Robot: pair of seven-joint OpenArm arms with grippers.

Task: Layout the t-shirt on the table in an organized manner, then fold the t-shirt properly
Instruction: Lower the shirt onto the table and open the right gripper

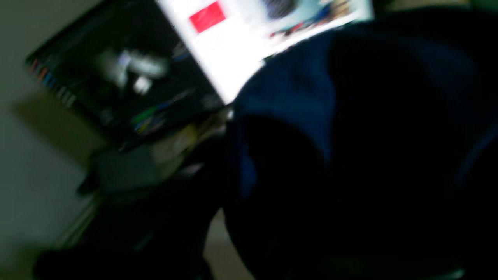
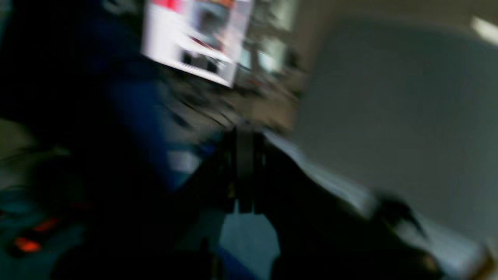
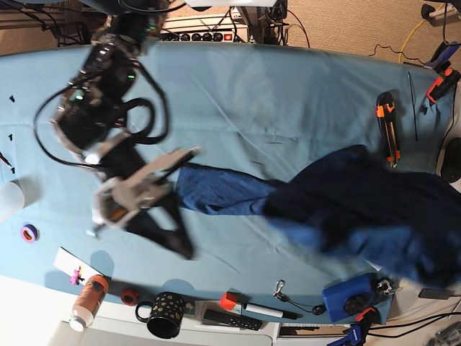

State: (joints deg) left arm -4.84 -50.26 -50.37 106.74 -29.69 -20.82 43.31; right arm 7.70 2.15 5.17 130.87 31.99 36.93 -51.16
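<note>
1. T-shirt (image 3: pixel 346 209): dark navy, stretched in a blurred band across the bench (image 3: pixel 288 86). One end is lifted at the left arm, and the bulk is bunched toward that side, probably being pulled out for laying flat.
2. Right gripper (image 3: pixel 180 162): fingers clamped together, holding nothing.
3. Left gripper: hidden under fabric; fingers nearly together on the t-shirt.
4. Utility knife (image 3: pixel 387 122): lies clear of the cloth.
</note>
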